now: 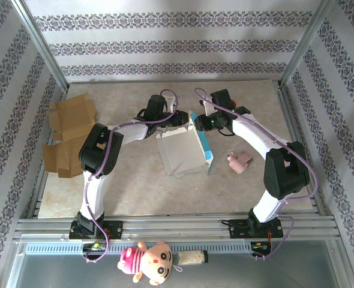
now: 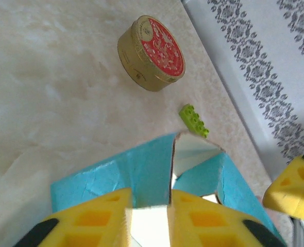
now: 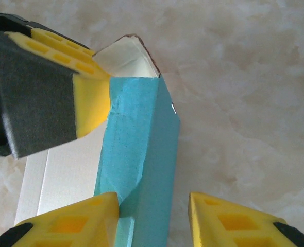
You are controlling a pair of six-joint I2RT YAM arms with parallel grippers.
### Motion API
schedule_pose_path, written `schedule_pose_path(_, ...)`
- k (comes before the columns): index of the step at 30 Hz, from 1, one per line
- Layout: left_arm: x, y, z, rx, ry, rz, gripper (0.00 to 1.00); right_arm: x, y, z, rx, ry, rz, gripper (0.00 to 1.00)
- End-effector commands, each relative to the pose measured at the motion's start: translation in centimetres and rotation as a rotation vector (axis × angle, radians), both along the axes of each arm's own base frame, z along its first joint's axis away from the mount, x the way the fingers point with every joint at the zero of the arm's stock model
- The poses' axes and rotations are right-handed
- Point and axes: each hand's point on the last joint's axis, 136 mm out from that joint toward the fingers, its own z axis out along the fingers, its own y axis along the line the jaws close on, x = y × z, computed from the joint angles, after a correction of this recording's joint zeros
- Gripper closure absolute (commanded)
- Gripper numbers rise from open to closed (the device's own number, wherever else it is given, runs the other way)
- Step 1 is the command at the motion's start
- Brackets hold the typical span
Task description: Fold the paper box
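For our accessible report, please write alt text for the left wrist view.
Yellow fingers of the left tool straddle an edge of a blue paper box; beyond lie a round tin with a red lid and a green brick.

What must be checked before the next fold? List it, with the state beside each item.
1. Right gripper astride the paper box: ok, jaws open, blue wall against one finger only.
2. Left gripper gripping the box: not ok, jaws stand apart.
3. Far corner closed: not ok, it gapes.
4. Tin and green brick apart from the box: ok.
5. Pink toy apart from the box: ok.
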Motion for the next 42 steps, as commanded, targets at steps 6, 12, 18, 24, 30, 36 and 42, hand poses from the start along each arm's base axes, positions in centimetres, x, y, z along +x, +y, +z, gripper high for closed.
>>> schedule_pose_path(6,-1.4,2.9,3.5,0.29,-0.241,-0.002,0.57,-0.9,-0.5,-1.3,-0.052,0.032,-0.008,0.59)
schedule_pose_path(12,-1.9,5.1,4.0,0.42,-0.351,-0.104,0.53,-0.7,-0.4,-1.0,-0.045,0.028,-0.006,0.59)
schedule_pose_path(18,-1.4,5.1,3.2,0.372,-0.431,-0.363,0.49,-0.9,-0.1,-0.7,-0.035,0.032,0.012,0.59)
schedule_pose_path(24,0.0,4.3,1.7,0.426,-0.5,-0.539,0.47,-1.1,0.0,-0.5,-0.038,0.037,0.026,0.59)
schedule_pose_path(30,2.4,3.0,0.6,0.407,-0.52,-0.562,0.44,-0.8,0.2,-0.4,-0.038,0.033,0.034,0.59)
schedule_pose_path(36,1.1,0.5,0.7,0.339,-0.52,-0.647,0.46,-0.7,0.3,-0.4,-0.04,0.033,0.037,0.59)
schedule_pose_path(42,-0.4,-1.9,1.4,0.252,-0.519,-0.682,0.54,-0.6,0.3,-0.6,-0.039,0.036,0.037,0.59)
